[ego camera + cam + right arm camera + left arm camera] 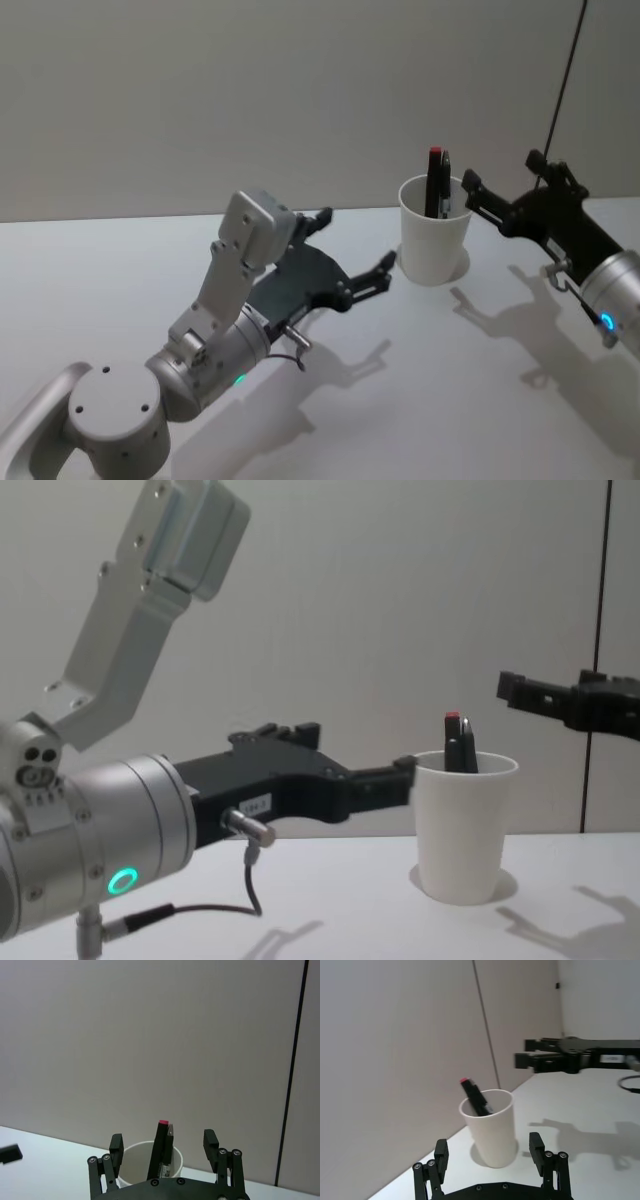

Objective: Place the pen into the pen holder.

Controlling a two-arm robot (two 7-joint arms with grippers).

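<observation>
There is one pen holder point(434, 240), a white paper cup that stands upright on the white table point(420, 400), near the grey wall. Inside it I count two pens: one is black with a red top, it leans against the inner wall of the cup, and its upper part rises above the rim. From the chest view the second, dark pen shows beside the red top.

There are two grippers. The left gripper point(355, 252) is on the left side of the cup, above the table, with its fingers spread apart and nothing between them; one fingertip is near the cup wall. The right gripper point(480, 200) is on the other side of the cup, at the height of the rim, also spread wide and empty. The cup stands between the two grippers.

A thin dark line point(565, 75) runs down the wall behind the right arm.
</observation>
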